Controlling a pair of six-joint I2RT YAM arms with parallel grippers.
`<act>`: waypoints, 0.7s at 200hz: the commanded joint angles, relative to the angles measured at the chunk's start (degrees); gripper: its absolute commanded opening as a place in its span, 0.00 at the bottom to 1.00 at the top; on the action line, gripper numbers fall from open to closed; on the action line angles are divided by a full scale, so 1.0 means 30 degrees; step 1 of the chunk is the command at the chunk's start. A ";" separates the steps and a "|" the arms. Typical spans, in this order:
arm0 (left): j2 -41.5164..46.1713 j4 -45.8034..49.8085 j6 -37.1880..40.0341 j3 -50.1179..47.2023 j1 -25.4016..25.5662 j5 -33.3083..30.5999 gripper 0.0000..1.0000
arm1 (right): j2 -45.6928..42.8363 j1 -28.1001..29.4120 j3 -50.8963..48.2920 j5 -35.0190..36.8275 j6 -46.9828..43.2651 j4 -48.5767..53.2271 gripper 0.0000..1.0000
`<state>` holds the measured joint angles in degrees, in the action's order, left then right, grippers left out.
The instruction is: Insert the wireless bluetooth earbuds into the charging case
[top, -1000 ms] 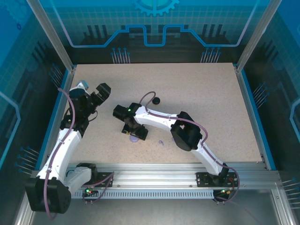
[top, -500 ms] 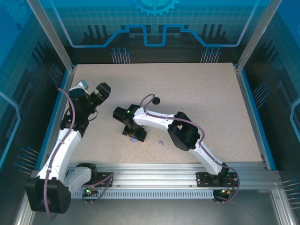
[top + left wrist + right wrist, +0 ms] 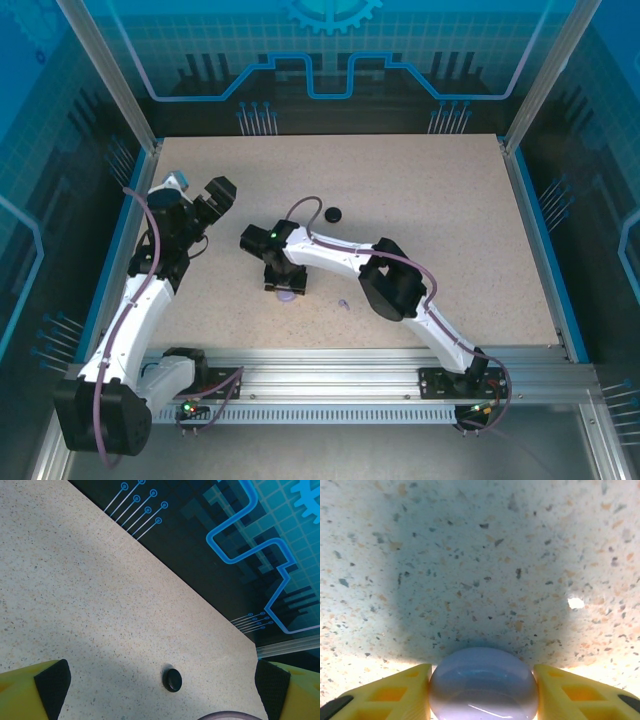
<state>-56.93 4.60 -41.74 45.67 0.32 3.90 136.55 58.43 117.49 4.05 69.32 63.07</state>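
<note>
Both right fingers (image 3: pixel 420 680) touch the lilac case (image 3: pixel 483 685)

Overhead cam — 2 wrist cams, close-up

Right wrist view: the lower edge cuts off the lilac case (image 3: pixel 483 682) and both yellow fingers (image 3: pixel 385 694). Seen from above, the right gripper (image 3: pixel 285 290) hides part of that case. The lilac earbud (image 3: pixel 343 303) nearby is small but visible.

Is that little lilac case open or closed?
Closed, apparently: the lilac case is one smooth dome between the fingers of the right pincer, no lid raised, no hollow showing.
</note>
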 commanded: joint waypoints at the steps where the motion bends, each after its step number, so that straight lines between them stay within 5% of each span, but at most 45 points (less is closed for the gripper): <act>1: 0.0431 -0.0298 -0.0108 -0.0047 -0.0233 0.0375 0.99 | 0.0720 -0.0405 0.1016 0.0548 -0.3260 0.1663 0.50; 51: 0.0402 -0.0384 -0.0264 -0.0015 -0.0210 0.0469 0.99 | 0.1850 -0.0552 0.2800 0.1755 -0.5868 0.3578 0.59; 140: 0.0456 -0.0310 -0.0195 0.0009 -0.0201 0.0563 0.99 | 0.1834 -0.0611 0.3136 0.1684 -0.5775 0.3261 0.72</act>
<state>-56.71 4.58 -42.11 45.67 0.32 4.34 141.36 57.17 124.73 8.73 52.45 71.46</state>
